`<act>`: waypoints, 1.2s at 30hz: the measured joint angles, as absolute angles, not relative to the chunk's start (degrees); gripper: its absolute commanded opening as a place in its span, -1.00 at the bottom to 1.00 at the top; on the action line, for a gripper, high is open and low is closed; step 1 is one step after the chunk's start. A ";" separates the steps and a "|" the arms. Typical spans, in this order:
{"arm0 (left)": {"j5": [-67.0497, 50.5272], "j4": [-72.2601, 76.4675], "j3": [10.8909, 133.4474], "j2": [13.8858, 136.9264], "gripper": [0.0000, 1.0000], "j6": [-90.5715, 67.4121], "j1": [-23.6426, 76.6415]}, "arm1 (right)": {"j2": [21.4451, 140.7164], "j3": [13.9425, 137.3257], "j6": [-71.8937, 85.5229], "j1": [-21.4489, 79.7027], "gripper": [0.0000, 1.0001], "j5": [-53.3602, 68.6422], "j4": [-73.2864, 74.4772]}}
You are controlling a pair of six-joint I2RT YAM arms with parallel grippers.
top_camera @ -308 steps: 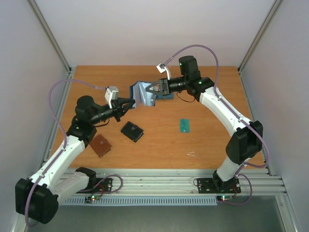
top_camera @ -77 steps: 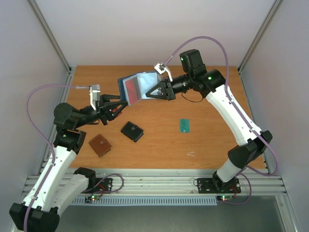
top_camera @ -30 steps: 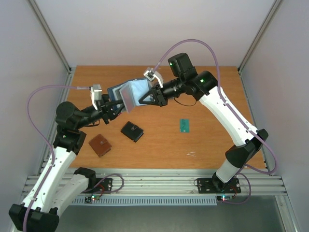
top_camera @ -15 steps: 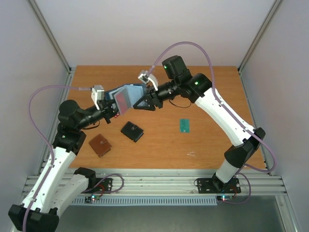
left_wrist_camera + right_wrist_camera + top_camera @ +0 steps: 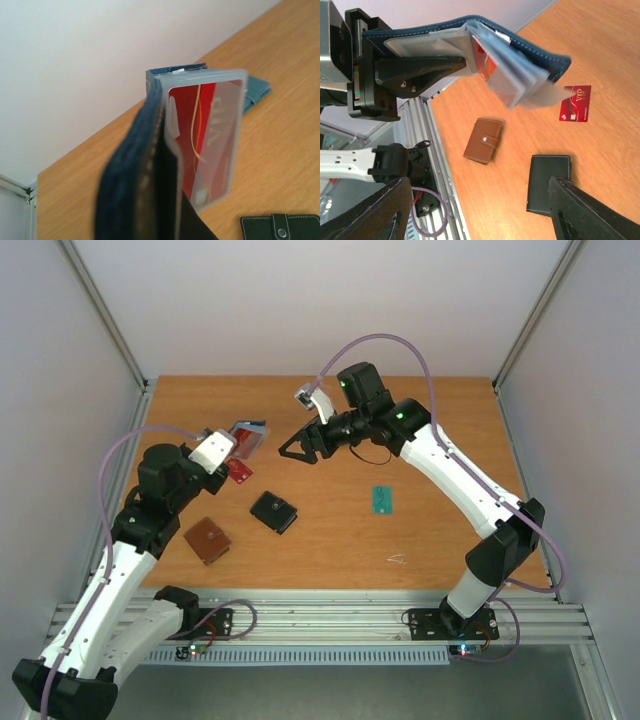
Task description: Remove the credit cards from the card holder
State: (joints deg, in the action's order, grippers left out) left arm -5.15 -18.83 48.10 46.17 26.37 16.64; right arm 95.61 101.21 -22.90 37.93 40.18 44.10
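Note:
My left gripper (image 5: 238, 444) is shut on the navy card holder (image 5: 249, 432), holding it up off the table at the left. In the left wrist view its dark cover (image 5: 127, 175) fills the middle. Red with pale lettering shows through a clear pocket (image 5: 207, 135). A red card (image 5: 238, 472) lies flat on the table just below the card holder, also seen in the right wrist view (image 5: 576, 103). A teal-green card (image 5: 382, 499) lies to the right. My right gripper (image 5: 292, 452) is open, empty and just right of the card holder (image 5: 470, 37).
A black wallet (image 5: 273, 511) and a brown snap wallet (image 5: 207, 540) lie on the table in front of the left arm. A teal wallet (image 5: 256, 92) lies further back. Side walls close in the table.
The right gripper has opened and let go of the card holder. The left gripper has shut on the card holder and pulled it left. A red card now lies on the table.

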 measured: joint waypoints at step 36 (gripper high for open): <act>-26.87 -8.32 47.42 44.31 -0.02 -20.64 10.07 | 89.52 92.77 -20.34 34.57 -0.98 49.43 36.49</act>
